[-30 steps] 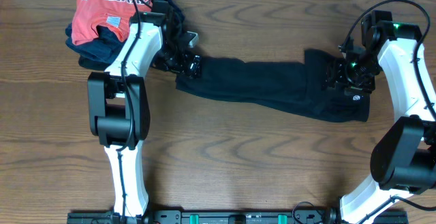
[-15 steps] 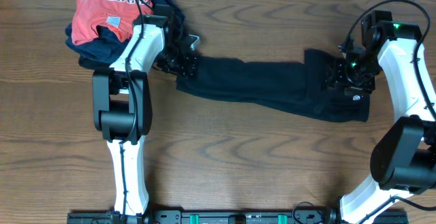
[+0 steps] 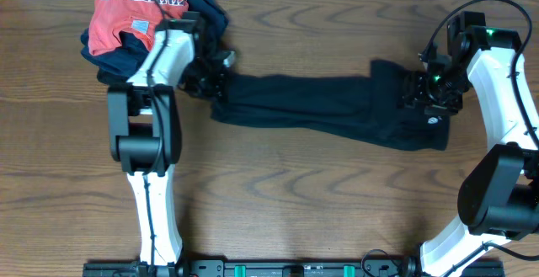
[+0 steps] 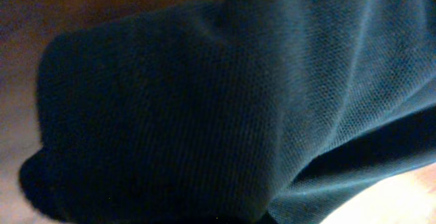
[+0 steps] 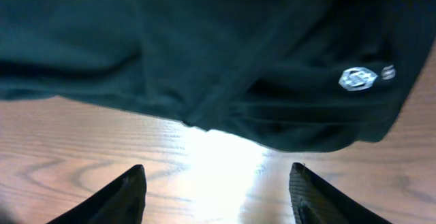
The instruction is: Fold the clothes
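Black shirt (image 3: 320, 110), flat, stretched from left hand (image 3: 213, 83) to right hand (image 3: 426, 98)

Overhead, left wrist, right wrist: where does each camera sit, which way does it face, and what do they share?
Overhead: fixed above the table, facing straight down; both arms show, left hand and right hand at the ends of the black shirt.
Left wrist: close against black fabric; no fingers show.
Right wrist: low over the table, facing the shirt's edge; both fingers show, apart.
Shared: the white logo appears in overhead and right wrist views.
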